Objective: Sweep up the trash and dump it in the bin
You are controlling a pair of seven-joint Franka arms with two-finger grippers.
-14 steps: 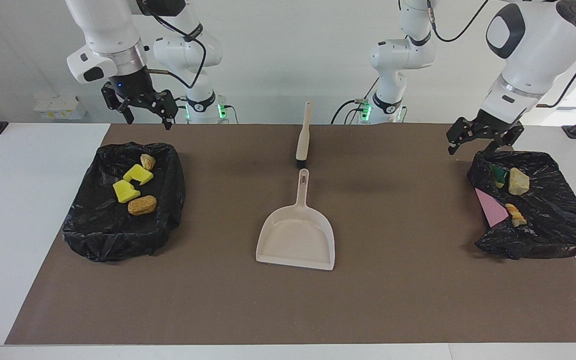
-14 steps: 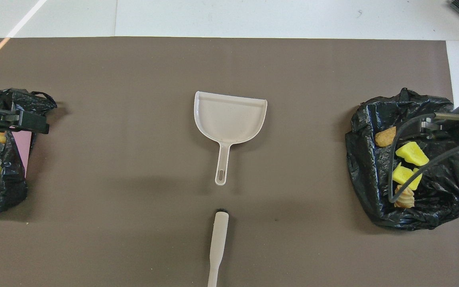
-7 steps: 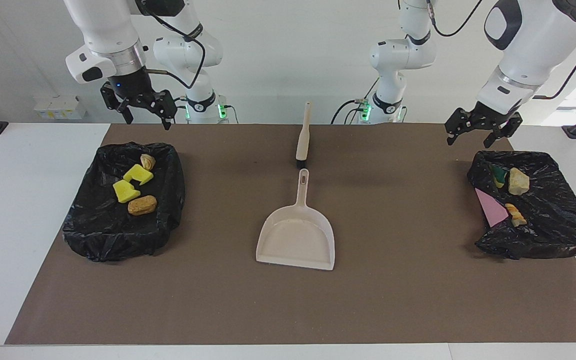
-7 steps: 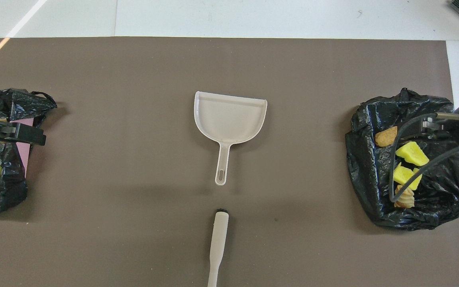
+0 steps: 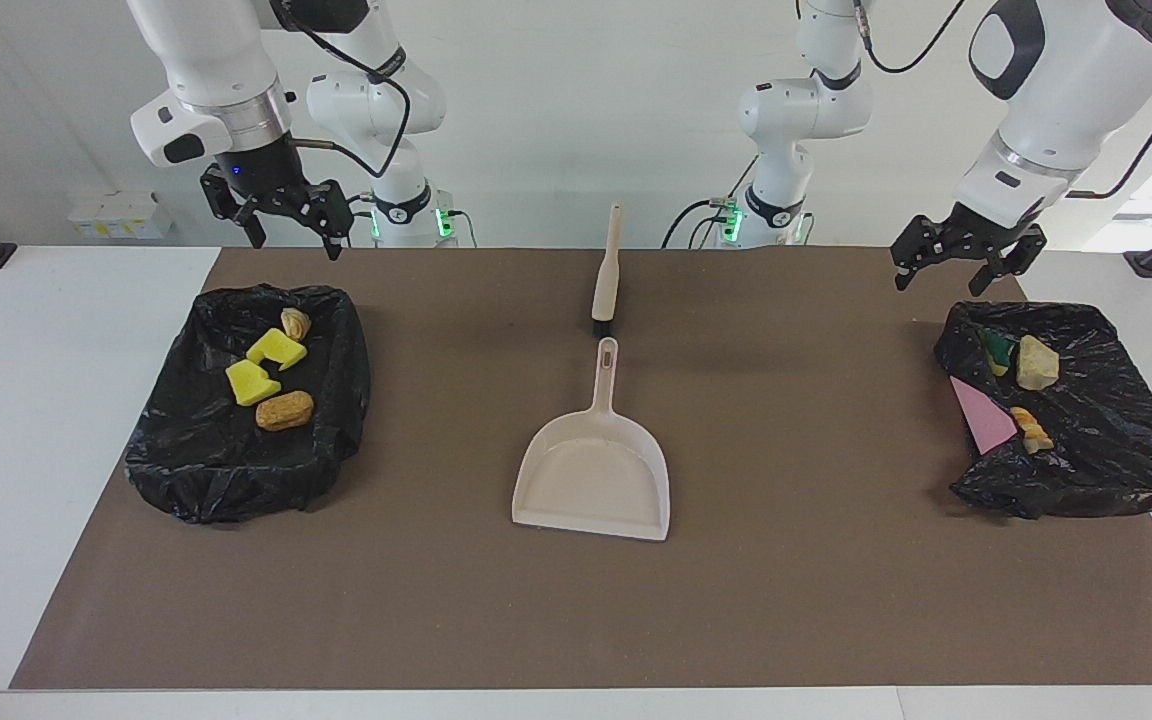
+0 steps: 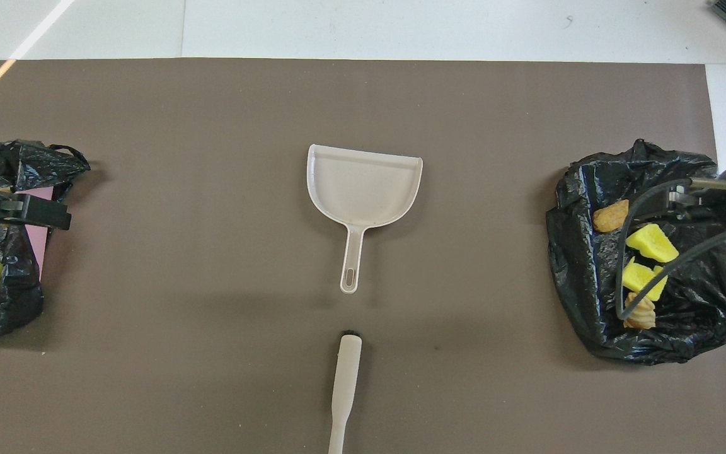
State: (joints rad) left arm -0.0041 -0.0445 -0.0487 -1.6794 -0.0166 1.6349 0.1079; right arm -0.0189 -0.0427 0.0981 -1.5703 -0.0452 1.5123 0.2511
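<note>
Brown worktop: dustpan central, brush just robot-side. Trash sits in bags. Left claw has risen; right claw unchanged; both wide, empty.

On a brown-matted worktop: 2 black bin bags, 1 beige dustpan, 1 brush. The bag at 9 o'clock in the facing view holds 2 yellow sponge pieces and 2 tan chunks; the bag at 3 o'clock, 1 green-and-yellow sponge piece, 2 tan chunks and 1 pink sheet.
</note>
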